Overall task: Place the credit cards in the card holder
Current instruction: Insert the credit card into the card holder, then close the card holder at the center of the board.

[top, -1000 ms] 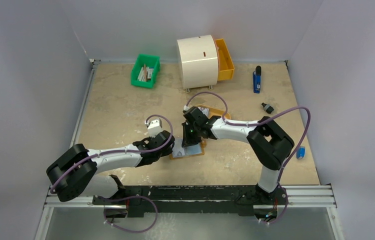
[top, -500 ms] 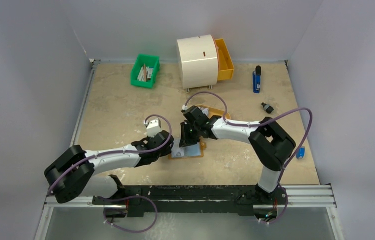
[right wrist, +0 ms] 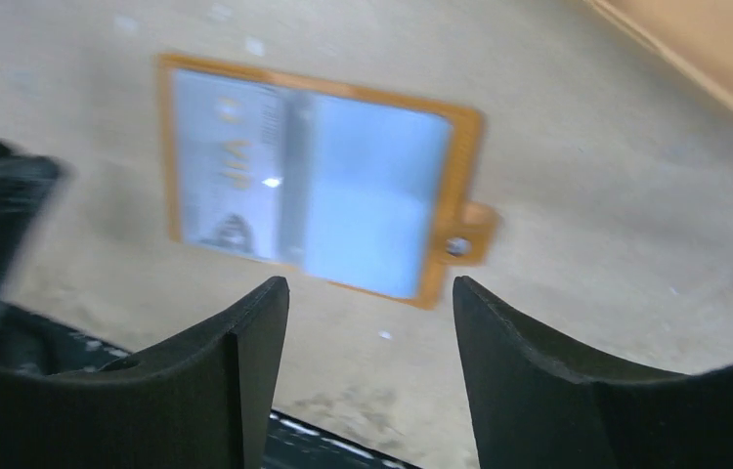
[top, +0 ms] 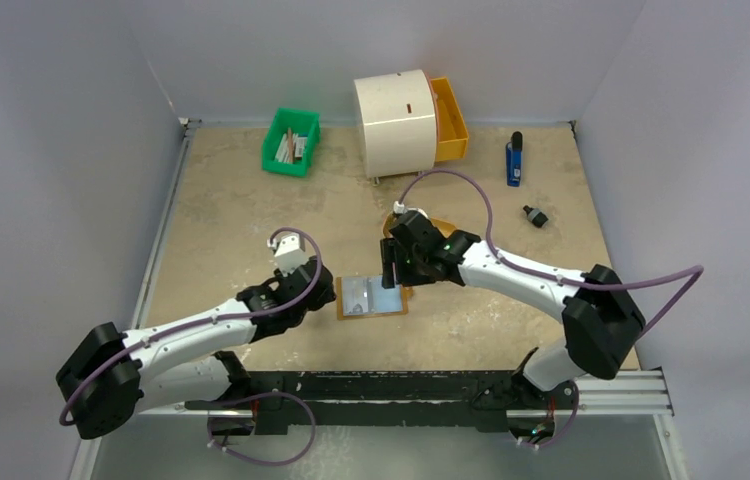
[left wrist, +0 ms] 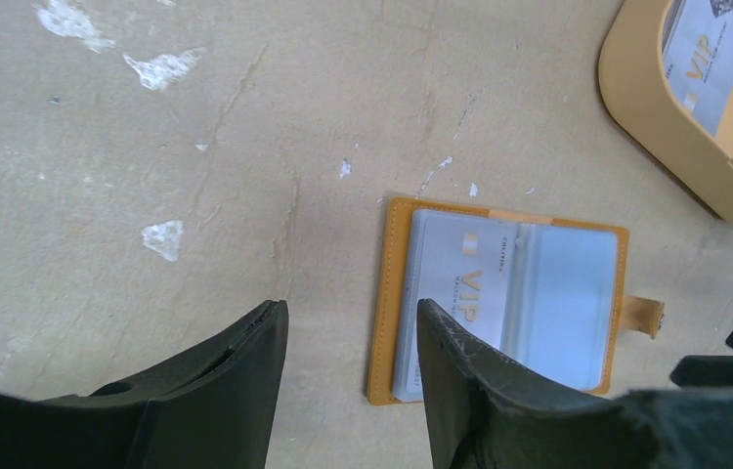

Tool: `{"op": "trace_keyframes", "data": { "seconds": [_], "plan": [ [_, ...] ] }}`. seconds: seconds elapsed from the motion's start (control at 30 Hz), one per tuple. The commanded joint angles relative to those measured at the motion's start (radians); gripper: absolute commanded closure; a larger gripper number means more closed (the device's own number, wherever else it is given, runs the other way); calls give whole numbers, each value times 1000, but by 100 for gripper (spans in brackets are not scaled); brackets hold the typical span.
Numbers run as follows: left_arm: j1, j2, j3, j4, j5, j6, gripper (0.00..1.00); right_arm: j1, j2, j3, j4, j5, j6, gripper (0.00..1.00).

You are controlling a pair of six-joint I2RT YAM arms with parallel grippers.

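Since a second ago both arms have drawn back from the card holder (top: 371, 297). It now lies uncovered, open and flat on the counter (top: 231, 220) between them. The left claw (left wrist: 351, 327) and the right claw (right wrist: 370, 293) both stand with jaws apart and empty. One "VIP" credit card (left wrist: 455, 293) sits in the holder's pocket nearer the left arm. Another card (left wrist: 710, 49) lies in the oval orange tray (left wrist: 631, 117). The green bin (top: 291, 141) holds sticks and papers. The counter is beige with white scuffs, and the walls are pale grey.

One card holder (left wrist: 578, 293), two credit cards (left wrist: 460, 288): one in the holder, one in the oval tray (left wrist: 636, 107) beside it. Beyond the holder: one green bin (top: 273, 140), one white drum (top: 394, 120), one orange drawer (top: 461, 125).
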Motion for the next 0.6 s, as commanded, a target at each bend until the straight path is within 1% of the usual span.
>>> {"op": "trace_keyframes", "data": {
  "seconds": [0.0,0.2,0.3,0.37,0.43,0.57],
  "plan": [
    [0,-70,-7,-62,-77,-18,49,-16,20,-53,-99,117,-14,34],
    [1,-90,-15,-87,-84,-22,48,-24,81,-44,-68,156,-1,35],
    [1,-85,-15,-90,-83,-24,48,-38,114,-33,-65,168,-5,40],
    [1,-83,-15,-90,-82,-24,49,-47,123,-33,-60,157,-10,51],
    [1,-80,-17,-89,-82,-24,49,-51,118,-38,-55,151,-14,65],
    [1,-69,-23,-77,-82,-24,50,-52,56,-55,-44,147,-24,88]
  ]
}}
